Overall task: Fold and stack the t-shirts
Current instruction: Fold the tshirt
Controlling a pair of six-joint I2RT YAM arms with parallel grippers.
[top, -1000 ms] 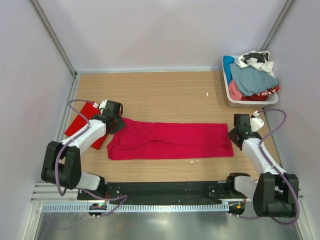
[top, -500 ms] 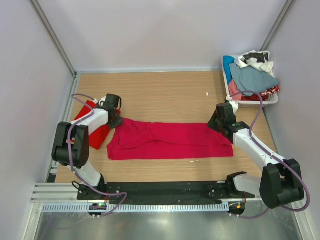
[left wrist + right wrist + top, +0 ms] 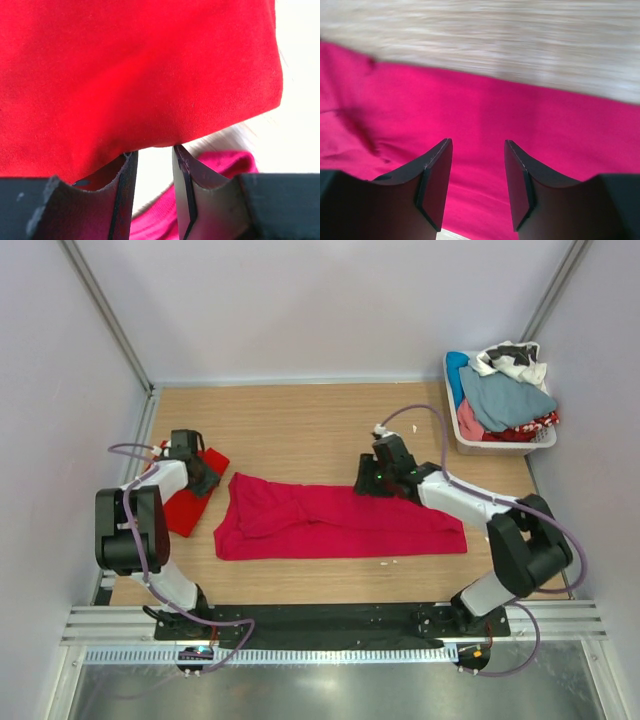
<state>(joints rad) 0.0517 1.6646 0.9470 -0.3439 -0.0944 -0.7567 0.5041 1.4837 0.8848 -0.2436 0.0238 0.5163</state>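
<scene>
The left tool point(image 3: 153, 150) has its two dark fingers standing a little apart, released, with nothing pinched in the gap; pale tabletop and a strip of crimson cloth show through it. Its fingertips sit right at the rounded edge of the scarlet t-shirt point(image 3: 183, 512), which fills much of the upper part of the left wrist view as smooth, plain cloth. From above, that shirt is a small folded bundle at the left side of the tabletop point(image 3: 320, 420), partly hidden under the left arm. The right tool point(image 3: 477, 142) is also released, its fingers wide apart and empty, hovering over the crimson t-shirt point(image 3: 340, 525) close to the garment's far edge, with bare wood grain beyond that edge. The crimson t-shirt lies flat as a long folded band running left to right across the middle of the tabletop. Its left end is just beside the scarlet bundle, and whether the two touch cannot be told. The right arm reaches in from the right side toward the band's middle. At the far right corner stands a white basket point(image 3: 497, 446) heaped with mixed clothes, well apart from both shirts.
</scene>
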